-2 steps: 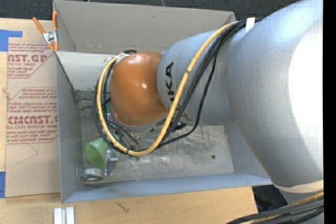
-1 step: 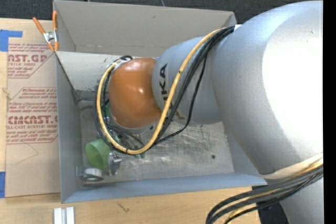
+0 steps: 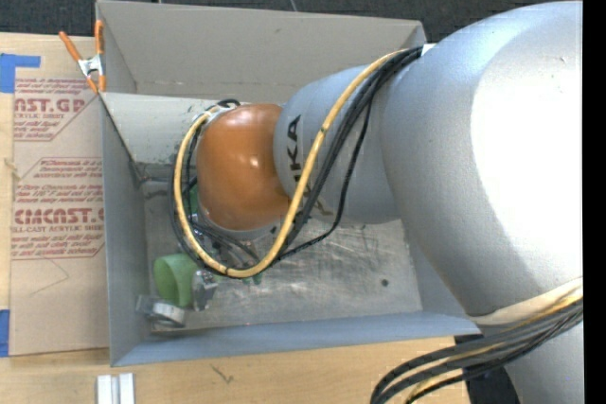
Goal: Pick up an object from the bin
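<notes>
Camera view: the arm is low in the bin (image 3: 121, 203), with its orange wrist cover (image 3: 237, 167) just up-view of a pale green roll (image 3: 173, 277). The gripper (image 3: 208, 277) sits right beside that roll, on its right. Open, shut, holding anything? Can't tell. A small silvery piece (image 3: 161, 309) lies just below the roll. My call is to centre squarely over the roll, stay clear of the silvery piece and the wall left of the roll, then close.

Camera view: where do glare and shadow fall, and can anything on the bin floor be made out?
Camera view: a soft sheen on the orange wrist cover and the arm's white shell; dark shade beneath the wrist; the pale green cylinder and a small grey metal piece in the lower-left corner of the bin are evenly lit.
</notes>
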